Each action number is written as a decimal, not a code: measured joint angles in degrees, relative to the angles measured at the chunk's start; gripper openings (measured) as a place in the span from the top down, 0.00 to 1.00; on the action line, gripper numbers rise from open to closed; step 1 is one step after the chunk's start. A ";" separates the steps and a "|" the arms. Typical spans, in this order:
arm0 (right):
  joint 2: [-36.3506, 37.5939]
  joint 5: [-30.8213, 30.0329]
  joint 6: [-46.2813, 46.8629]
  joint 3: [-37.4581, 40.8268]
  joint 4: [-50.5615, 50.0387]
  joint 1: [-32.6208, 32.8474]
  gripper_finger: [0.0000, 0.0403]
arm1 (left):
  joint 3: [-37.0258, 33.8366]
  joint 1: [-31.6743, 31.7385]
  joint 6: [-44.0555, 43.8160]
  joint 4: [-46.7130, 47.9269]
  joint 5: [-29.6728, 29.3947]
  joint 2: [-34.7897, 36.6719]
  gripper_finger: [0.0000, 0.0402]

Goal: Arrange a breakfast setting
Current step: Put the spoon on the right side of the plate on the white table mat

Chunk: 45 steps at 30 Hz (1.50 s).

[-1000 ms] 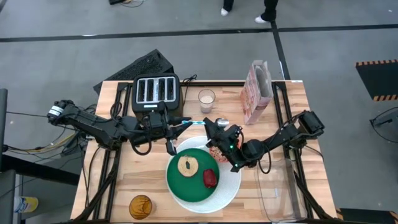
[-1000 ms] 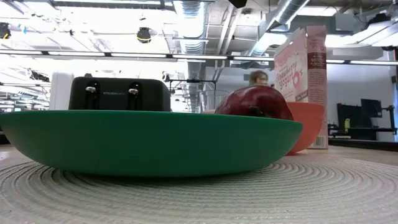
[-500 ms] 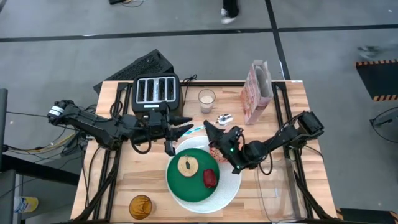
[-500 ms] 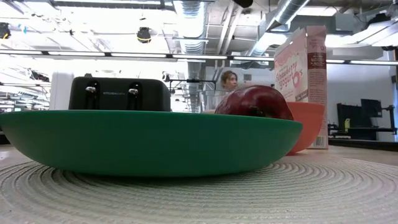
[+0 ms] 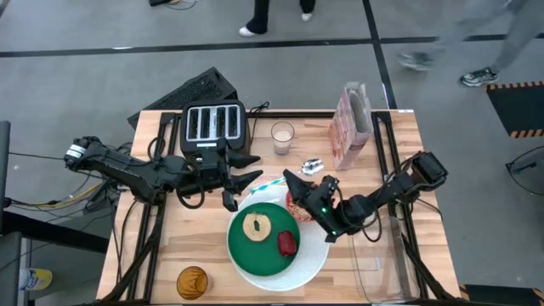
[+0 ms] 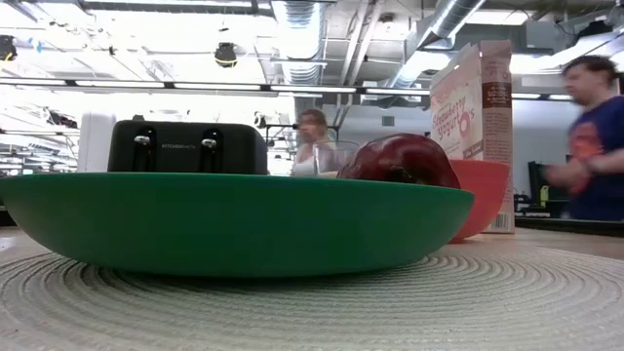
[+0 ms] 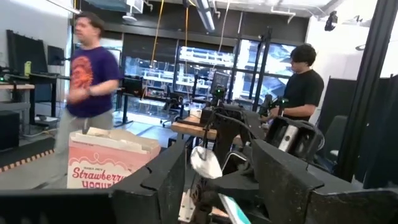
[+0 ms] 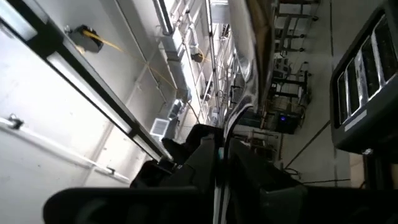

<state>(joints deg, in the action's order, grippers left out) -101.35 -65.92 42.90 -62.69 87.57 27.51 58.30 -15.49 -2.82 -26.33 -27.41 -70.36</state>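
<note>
Green plate [image 5: 268, 240] sits on the white plate [image 5: 316, 255] from above, bread [image 5: 256, 226] and dark-red fruit [image 5: 287, 244] on it, red bowl [image 5: 295, 206] at its far edge. The left gripper [image 5: 248, 168] stands spread beside the toaster [image 5: 214, 124]; the right gripper [image 5: 291, 181], pressed together, pinches the blue-handled spoon [image 5: 311, 165].

Level with the table, neither arm shows.

From the left wrist, the spoon's bowl [image 7: 206, 163] hangs beyond the spread fingers [image 7: 163, 177].

From the right wrist, the handle [image 8: 219, 186] looks thinly gripped; it could twist loose or clip the cereal box [image 5: 351, 122].
</note>
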 joint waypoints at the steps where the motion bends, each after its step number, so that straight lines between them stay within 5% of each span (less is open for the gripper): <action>1: 0.75 -0.03 -1.45 0.40 -0.19 0.40 0.87 | 0.00 0.00 -0.33 -0.16 0.07 0.08 0.58; 7: 7.75 0.65 -11.81 3.65 -0.66 2.82 0.87 | 0.00 0.00 -1.49 -0.21 0.87 0.75 0.58; 13: 17.48 7.65 -14.20 8.62 -9.30 4.38 0.86 | 0.00 0.03 -3.58 1.21 1.16 0.71 0.58; 23: 36.20 29.59 -6.53 10.48 -48.52 0.73 0.86 | 0.00 0.09 -4.08 1.36 1.17 0.64 0.58; 32: 46.21 31.75 6.54 10.48 -80.95 0.66 0.86 | 0.00 0.09 -4.91 1.38 -3.36 0.64 0.58; 45: 47.77 38.04 17.28 10.48 -103.26 1.94 0.86 | 0.00 0.11 -6.05 1.39 -6.29 0.64 0.58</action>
<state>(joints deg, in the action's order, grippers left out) -53.58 -27.88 60.18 -52.21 -15.68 29.44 58.30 -15.38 -8.87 -24.94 -33.70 -69.71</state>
